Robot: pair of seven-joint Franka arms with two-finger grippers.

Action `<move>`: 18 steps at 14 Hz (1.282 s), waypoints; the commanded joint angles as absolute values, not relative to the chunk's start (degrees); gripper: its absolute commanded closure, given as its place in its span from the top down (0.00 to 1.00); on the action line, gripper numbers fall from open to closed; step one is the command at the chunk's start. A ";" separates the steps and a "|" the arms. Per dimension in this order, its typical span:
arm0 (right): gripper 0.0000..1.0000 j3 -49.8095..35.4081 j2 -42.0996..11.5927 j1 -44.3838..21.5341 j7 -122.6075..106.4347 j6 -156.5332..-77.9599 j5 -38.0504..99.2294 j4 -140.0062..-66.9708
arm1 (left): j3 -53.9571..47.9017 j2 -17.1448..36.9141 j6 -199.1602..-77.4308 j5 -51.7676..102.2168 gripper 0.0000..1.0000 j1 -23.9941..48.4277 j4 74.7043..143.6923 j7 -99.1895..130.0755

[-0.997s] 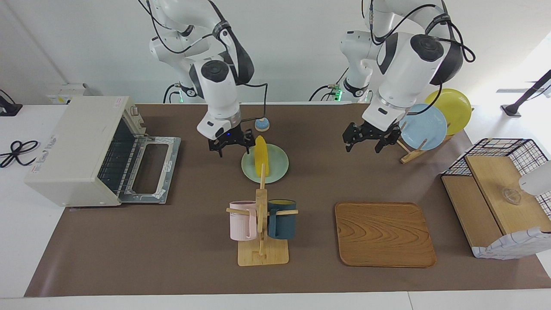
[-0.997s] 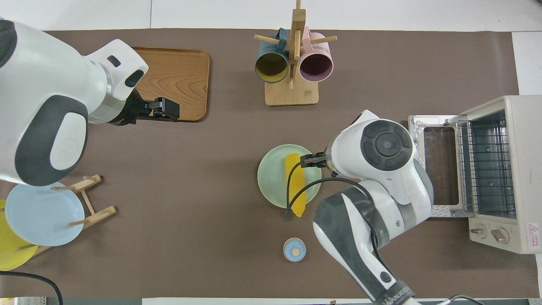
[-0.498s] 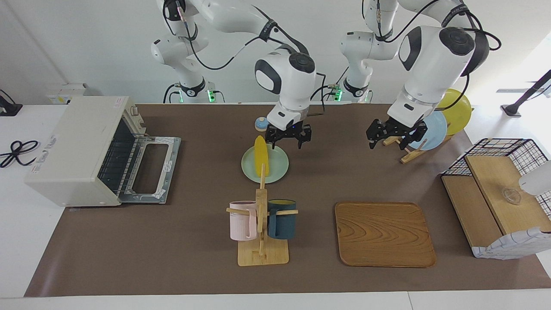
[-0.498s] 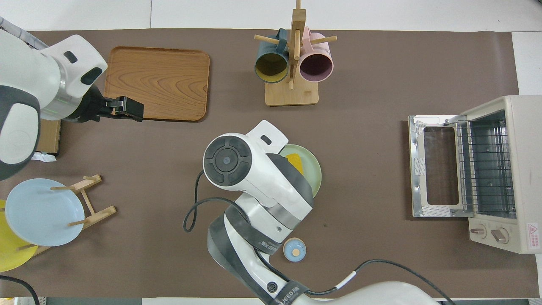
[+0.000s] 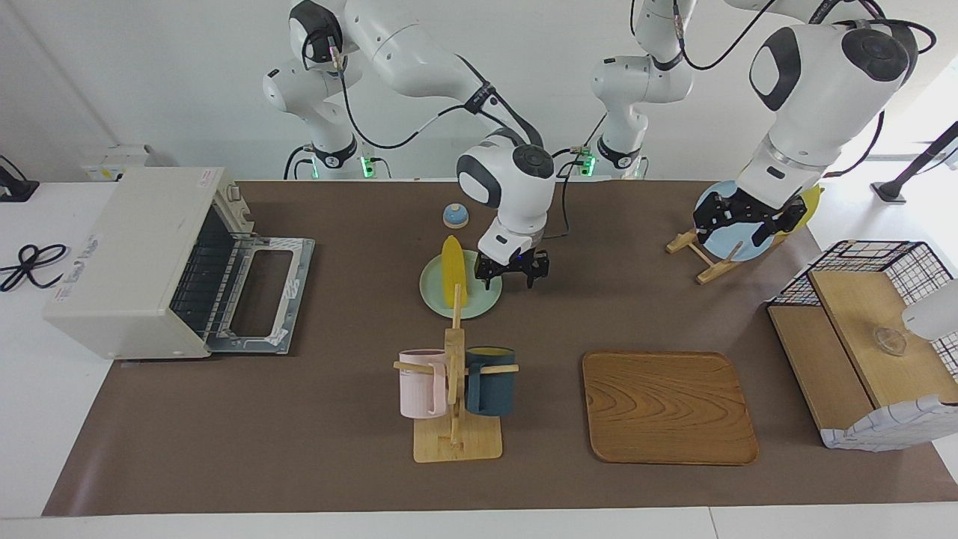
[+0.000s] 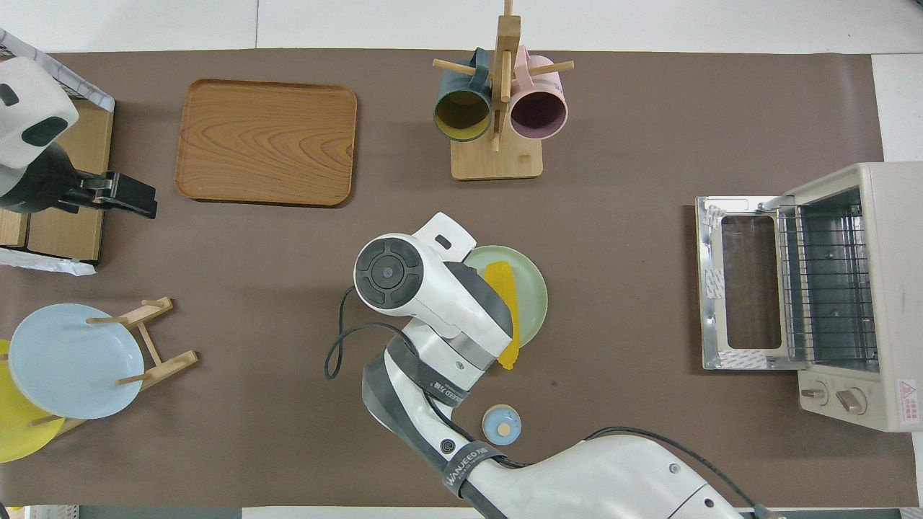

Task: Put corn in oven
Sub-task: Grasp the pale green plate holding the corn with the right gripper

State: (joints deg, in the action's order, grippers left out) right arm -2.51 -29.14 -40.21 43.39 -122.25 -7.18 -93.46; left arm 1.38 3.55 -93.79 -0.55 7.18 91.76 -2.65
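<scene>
The yellow corn lies across a pale green plate in the middle of the table, one tip past the rim nearest the robots. My right gripper hangs low and open over the plate's edge toward the left arm's end, beside the corn, holding nothing. In the overhead view its own wrist hides it. The cream oven stands at the right arm's end, its door folded down flat and the wire rack showing. My left gripper is open and empty, up by the wire basket shelf.
A mug rack with a pink and a dark blue mug stands farther from the robots than the plate. Also on the table are a wooden tray, a light blue plate on its rack, a wire basket shelf and a small blue knob.
My right gripper crossed over the corn from the oven's side to the left arm's side of the plate and came lower. My left arm swung out toward the wire basket shelf.
</scene>
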 commanded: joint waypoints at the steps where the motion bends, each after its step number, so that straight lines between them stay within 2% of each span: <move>1: 0.86 -2.81 -26.19 -40.17 44.56 -124.28 -7.47 -98.60 | 1.76 2.81 -91.06 -1.85 1.00 6.33 90.70 -4.47; 7: 0.74 -2.90 -24.00 -40.43 45.09 -128.23 -7.38 -106.16 | 1.93 0.88 -89.74 -1.76 1.00 4.48 91.14 -5.36; 9: 0.62 -2.90 -23.91 -40.43 45.09 -128.15 -7.38 -106.35 | 1.93 0.27 -88.78 -1.84 1.00 4.48 91.23 -5.36; 10: 0.49 -2.90 -23.91 -40.34 45.00 -128.14 -7.38 -106.43 | 1.93 -0.17 -88.16 -1.85 1.00 4.48 91.49 -5.36; 11: 0.22 -2.90 -23.91 -40.25 44.91 -127.97 -7.30 -106.35 | 1.93 -0.70 -87.72 -1.85 1.00 4.57 91.93 -5.36; 12: 0.00 -2.90 -23.91 -40.17 44.74 -127.97 -7.29 -106.35 | 1.93 -1.05 -87.63 -1.85 1.00 4.57 92.63 -5.27; 16: 0.00 -2.81 -23.91 -40.08 44.22 -126.13 -8.08 -105.39 | 1.76 -3.07 -88.33 -1.76 1.00 4.66 96.23 -5.18; 18: 0.00 -2.81 -24.26 -39.56 40.63 -120.53 -9.83 -101.71 | 1.76 -3.34 -88.77 -1.76 1.00 4.57 97.03 -5.19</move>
